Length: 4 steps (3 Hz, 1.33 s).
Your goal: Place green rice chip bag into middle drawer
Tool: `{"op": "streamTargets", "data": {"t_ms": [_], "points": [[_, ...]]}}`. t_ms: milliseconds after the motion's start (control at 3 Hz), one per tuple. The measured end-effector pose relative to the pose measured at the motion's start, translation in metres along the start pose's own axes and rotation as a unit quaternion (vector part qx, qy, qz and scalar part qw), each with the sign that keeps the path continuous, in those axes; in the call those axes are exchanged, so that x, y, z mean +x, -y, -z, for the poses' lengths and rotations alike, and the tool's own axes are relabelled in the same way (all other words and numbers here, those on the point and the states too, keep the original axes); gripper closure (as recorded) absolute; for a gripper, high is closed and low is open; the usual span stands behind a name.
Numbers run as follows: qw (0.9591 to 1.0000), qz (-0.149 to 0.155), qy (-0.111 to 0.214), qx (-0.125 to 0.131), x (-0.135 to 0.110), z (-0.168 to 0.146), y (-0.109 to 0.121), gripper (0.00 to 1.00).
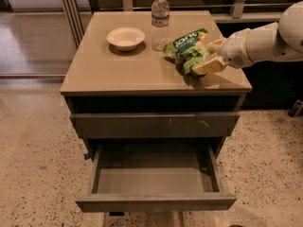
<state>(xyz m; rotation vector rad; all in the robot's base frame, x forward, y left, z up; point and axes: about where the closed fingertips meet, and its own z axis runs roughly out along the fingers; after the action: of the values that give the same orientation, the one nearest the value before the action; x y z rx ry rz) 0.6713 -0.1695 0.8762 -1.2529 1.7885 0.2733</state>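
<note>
Surface: flat tan cabinet top (109,72)
Rear left: shallow round white bowl (126,37)
Rear centre: clear plastic water bottle (160,20), upright
Right: glossy green foil chip bag (185,48), clasped by the cream gripper (204,56)

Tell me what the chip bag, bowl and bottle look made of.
Green rice chip bag: glossy foil-like film, crinkled, catching highlights; the gripper is closed on its right end. Bowl: matte off-white, maybe paper or plastic; the look leaves it open. Water bottle: clear plastic, see-through, with a white cap.
</note>
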Motion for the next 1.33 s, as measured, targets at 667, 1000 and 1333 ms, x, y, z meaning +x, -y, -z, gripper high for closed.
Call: {"op": "streamTargets", "data": {"t_ms": [667,1000,1333], "points": [[0.9964,0.031,0.032,-0.072,-0.008,0.038,-0.029,1.0],[0.9963,0.032,0.032,-0.073,-0.008,0.038,-0.029,1.0],[0.9935,0.056,0.044,-0.089,-0.011,0.04,-0.036,1.0]]}}
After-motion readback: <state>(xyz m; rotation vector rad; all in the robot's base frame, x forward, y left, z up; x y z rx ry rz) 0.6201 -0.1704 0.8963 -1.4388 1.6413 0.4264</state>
